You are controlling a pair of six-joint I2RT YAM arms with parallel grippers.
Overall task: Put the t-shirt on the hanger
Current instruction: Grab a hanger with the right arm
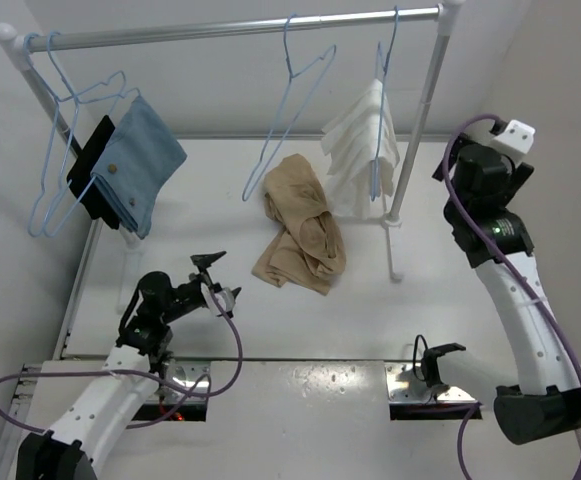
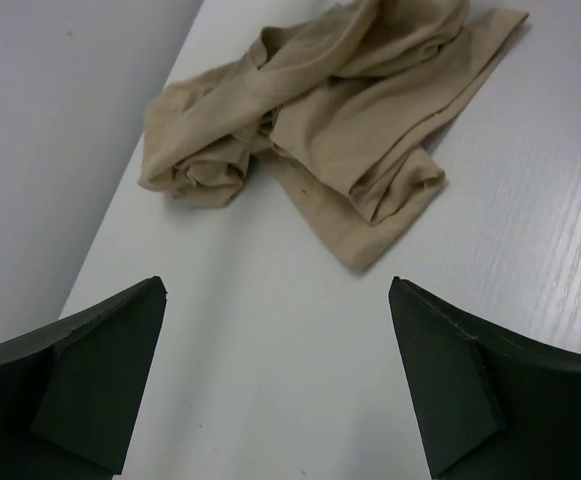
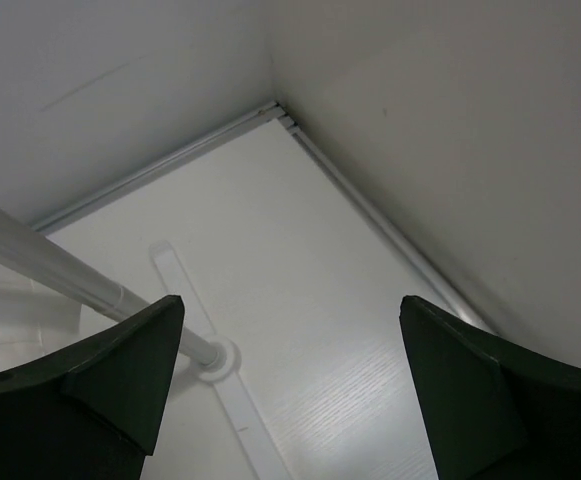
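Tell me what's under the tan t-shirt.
Only the white table shows around the crumpled t-shirt, and nothing pokes out from its edges. Whatever lies beneath its folds is covered and cannot be seen.

You're seeing the tan-beige t-shirt [image 1: 298,225] [image 2: 340,120] lying crumpled and folded over itself in the middle of the table [image 1: 200,205], the thin light-blue wire hanger [image 1: 291,62] hanging empty from the rail [image 1: 230,32], tilting, its lower corner showing just beside the shirt's far edge
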